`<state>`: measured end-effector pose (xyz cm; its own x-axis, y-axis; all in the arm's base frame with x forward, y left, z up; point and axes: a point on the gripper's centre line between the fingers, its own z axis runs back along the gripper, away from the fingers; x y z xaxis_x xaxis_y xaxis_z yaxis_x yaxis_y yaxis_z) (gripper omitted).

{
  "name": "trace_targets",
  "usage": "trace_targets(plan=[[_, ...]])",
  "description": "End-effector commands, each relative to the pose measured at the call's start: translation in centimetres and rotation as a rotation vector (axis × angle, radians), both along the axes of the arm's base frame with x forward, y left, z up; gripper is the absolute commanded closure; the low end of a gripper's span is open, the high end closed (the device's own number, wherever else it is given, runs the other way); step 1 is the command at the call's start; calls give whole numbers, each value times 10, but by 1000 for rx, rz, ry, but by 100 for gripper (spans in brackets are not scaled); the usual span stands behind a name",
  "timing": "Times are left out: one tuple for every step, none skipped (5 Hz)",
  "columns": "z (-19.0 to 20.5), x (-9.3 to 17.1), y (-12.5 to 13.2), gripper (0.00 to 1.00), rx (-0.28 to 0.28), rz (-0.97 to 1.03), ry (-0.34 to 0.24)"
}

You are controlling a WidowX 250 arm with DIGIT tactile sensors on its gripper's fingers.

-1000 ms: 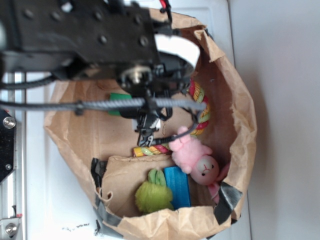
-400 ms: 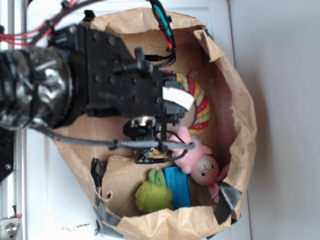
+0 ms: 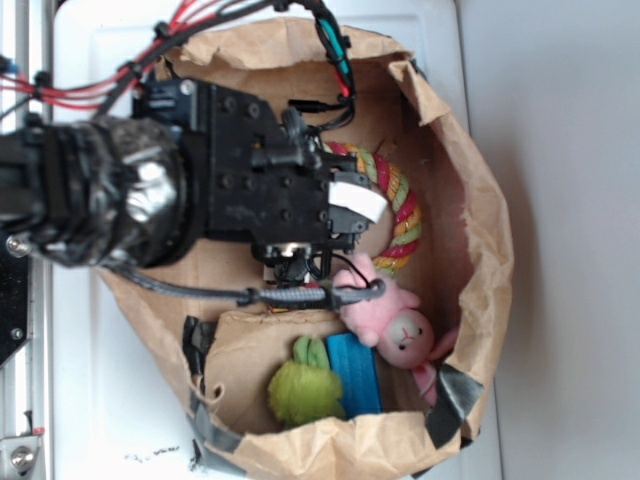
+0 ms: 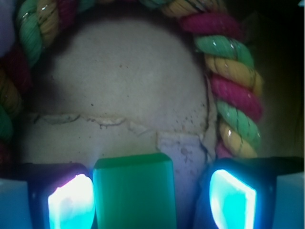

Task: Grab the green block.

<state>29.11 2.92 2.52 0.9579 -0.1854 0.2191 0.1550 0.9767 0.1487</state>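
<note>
In the wrist view the green block (image 4: 133,191) lies flat on the brown paper floor, between the fingers of my gripper (image 4: 151,198). The gripper is open: the left pad (image 4: 71,202) sits against the block's side, and a strip of bare floor separates the block from the right pad (image 4: 231,198). In the exterior view the black wrist and arm (image 3: 260,190) reach down into the bag and hide the block completely; only the gripper's upper part (image 3: 290,270) shows.
A paper bag (image 3: 480,230) walls everything in. A coloured rope ring (image 4: 233,95) curves around just beyond the fingers. A pink plush (image 3: 395,325), a blue block (image 3: 358,375) and a fuzzy yellow-green plush (image 3: 305,388) lie at the near end.
The arm has dropped lower into the bag. The green block showed beside the arm a second ago; the arm now covers it.
</note>
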Motion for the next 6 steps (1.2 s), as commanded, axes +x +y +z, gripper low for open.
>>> trace_targets(plan=[[-10,6,-1,0,-7,-42,-18],[-11,2,-4,0,2,-51,-18],[-10,3,-4,100,2,-31,-22],[-9,1,-5,100,18,-28,-28],[-7,1,-4,100,21,-21,-42],[-2,-1,-2,100,19,-14,-62]])
